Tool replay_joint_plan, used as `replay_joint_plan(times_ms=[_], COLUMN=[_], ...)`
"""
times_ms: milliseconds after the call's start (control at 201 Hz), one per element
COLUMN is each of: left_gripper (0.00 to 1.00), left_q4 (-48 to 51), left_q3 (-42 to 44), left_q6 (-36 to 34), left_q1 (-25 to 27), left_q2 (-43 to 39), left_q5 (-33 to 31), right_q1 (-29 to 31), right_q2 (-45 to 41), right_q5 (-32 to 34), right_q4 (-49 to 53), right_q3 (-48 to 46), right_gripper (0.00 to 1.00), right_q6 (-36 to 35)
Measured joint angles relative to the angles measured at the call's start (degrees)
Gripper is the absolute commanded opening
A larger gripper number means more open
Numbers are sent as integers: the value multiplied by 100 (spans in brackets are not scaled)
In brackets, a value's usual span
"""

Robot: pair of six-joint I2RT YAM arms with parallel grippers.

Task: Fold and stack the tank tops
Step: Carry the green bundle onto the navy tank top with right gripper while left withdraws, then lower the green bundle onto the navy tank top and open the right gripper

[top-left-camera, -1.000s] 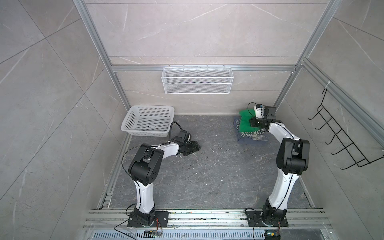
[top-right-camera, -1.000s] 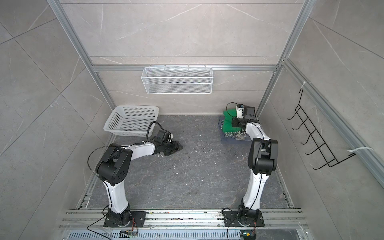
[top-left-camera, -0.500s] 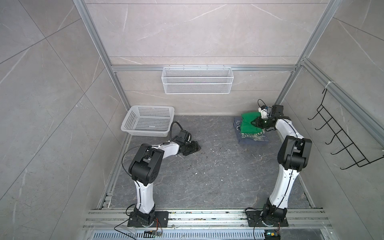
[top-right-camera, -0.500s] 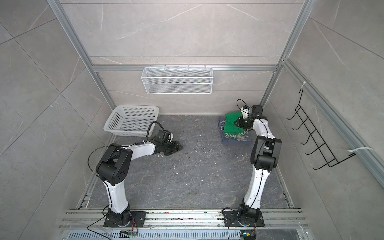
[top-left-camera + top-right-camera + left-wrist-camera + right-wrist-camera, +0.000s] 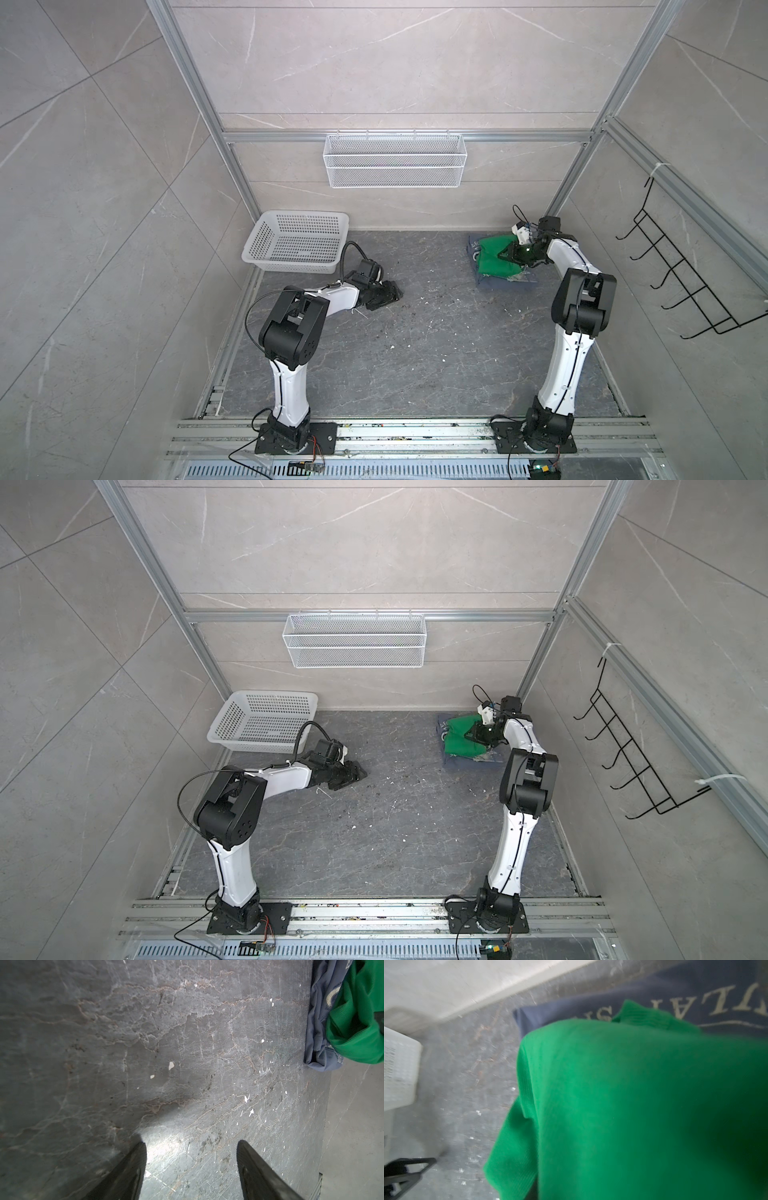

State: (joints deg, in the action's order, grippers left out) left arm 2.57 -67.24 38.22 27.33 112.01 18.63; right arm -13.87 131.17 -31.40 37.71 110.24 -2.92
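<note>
Green tank top [image 5: 492, 262] [image 5: 459, 742]: small, plain bright green, finely ribbed knit in the right wrist view [image 5: 633, 1105], gathered into a compact, slightly rumpled bundle with a rounded fold along one side and a short ribbed tab poking up at its edge. It lies on top of the blue tank top [image 5: 505, 284] [image 5: 469, 764], which is larger, slate blue, folded flat and mostly covered, so only its borders show around the green. White serif lettering over a thin curved line is printed on the exposed blue cloth [image 5: 685, 987], and the left wrist view shows part of a white rounded motif beside the green edge [image 5: 320, 1022] [image 5: 361, 1028]. Location of both: stacked at the far right of the dark veined table [image 5: 415, 353], close to the back wall and well apart from the white perforated basket [image 5: 291, 266] [image 5: 249, 746] at the far left. Right gripper [image 5: 503, 256] [image 5: 472, 734]: tip down on the green bundle; cloth fills its wrist view and hides the fingers, which stand slightly apart, so I cannot tell whether they have hold of anything. Left gripper [image 5: 392, 293] [image 5: 358, 775] [image 5: 191, 1145]: low over bare table near the basket, fingers [image 5: 133, 1167] spread wide with nothing between them.
</note>
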Motion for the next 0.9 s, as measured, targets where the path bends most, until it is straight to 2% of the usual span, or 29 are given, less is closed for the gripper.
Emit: replay_joint_plan(times_ms=[35,100,229,309,363,373,388,403,672,896], left_gripper=[72,72,73,73,73,73,73,73,73,73], left_q4=[0,-2,-9,-26,-52,-57,-63,-70,-236,-282], left_q3=[0,0,7,22,46,48,52,57,168,293], left_q6=[-9,-13,-13,-13,-15,-15,-15,-17,-17,-31], left_q1=[0,0,0,0,0,0,0,0,0,0], left_q2=[0,0,0,-7,-17,-20,-22,-22,-55,-142], left_q5=[2,2,9,9,11,11,11,11,68,76], right_q1=[-4,-4,-4,-15,-33,-44,-52,-68,-579,-546], right_q2=[0,-2,-2,-33,-109,-138,-173,-216,-1305,-2306], right_q5=[109,334,691,831,887,896,894,898,632,612], right_q4=[-2,-46,-153,-299,-459,-498,-562,-610,-2068,-3303], right_q3=[0,0,-11,-87,-278,-332,-409,-492,-2396,-3685], right_gripper=[38,50,60,70,81,84,96,99,98,93], right_q6=[20,87,238,402,522,599,570,699,1593,2065])
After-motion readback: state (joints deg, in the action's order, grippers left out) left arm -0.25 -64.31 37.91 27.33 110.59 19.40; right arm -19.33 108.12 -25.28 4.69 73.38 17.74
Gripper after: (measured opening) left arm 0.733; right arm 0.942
